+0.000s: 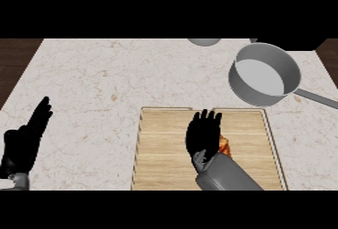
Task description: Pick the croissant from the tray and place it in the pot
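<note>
A wooden tray [165, 147] lies on the counter at the lower middle. On it an orange-brown croissant [226, 145] peeks out from under the right edge of my right hand [203, 134]. That hand hovers over the tray's middle with its fingers straight and pointing away, covering most of the croissant. A grey pot [264, 74] with a long handle [317, 98] stands at the upper right, beyond the tray's far right corner. My left hand [26, 138] rests open at the left edge, fingers up.
A grey rounded object [203, 42] shows partly at the counter's far edge, left of the pot. Dark floor borders the pale marble counter [99, 80] on the left and at the upper right corner.
</note>
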### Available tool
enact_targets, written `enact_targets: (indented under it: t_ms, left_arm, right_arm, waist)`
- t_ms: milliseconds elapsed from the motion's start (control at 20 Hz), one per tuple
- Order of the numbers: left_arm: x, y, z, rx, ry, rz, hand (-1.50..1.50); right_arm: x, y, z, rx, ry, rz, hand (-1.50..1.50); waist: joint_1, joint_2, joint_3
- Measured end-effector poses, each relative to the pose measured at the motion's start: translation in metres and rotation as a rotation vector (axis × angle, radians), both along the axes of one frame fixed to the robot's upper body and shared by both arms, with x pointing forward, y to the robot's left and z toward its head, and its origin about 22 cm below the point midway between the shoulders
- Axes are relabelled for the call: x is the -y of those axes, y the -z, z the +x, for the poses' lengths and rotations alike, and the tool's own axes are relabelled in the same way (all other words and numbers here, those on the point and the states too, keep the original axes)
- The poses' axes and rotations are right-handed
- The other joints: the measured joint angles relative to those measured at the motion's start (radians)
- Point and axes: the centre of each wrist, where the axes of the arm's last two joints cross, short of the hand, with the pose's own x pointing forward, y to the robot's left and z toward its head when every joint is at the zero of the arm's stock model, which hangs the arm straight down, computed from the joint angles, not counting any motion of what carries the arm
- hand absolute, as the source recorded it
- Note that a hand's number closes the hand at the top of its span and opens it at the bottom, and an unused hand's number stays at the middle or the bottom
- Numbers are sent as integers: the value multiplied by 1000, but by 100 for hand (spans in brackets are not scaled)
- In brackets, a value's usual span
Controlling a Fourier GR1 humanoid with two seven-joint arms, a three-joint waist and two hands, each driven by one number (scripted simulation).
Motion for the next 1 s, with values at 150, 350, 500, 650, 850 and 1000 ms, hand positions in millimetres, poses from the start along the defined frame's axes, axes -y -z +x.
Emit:
enact_targets:
  t_ms: [150,350,500,650,850,1000]
  left_arm:
    - [-2,4,1,1,-1,-2,0]
    - [-4,2,-2,0,0,3,0]
    - [-6,-1,-2,1,-2,1,0]
    - [-5,-5,-2,3,-2,1,0]
    - [-10,1,-4,1,-6,-5,0]
    - [-6,9,-2,3,-8,1,0]
  right_arm:
    - [1,8,4,-6,13,-26,-150]
    - [4,10,13,-5,26,-43,-150]
    - [11,18,12,-12,38,-58,-150]
    - [12,19,17,-10,51,-56,-150]
    - [15,22,17,-34,36,-55,150]
    - [14,25,17,-24,14,-78,150]
  waist:
    - [-1,0,0]
    - [-1,0,0]
    - [-3,0,0]
    - [-3,0,0]
    - [-5,-3,-1]
    - [-5,-8,-4]
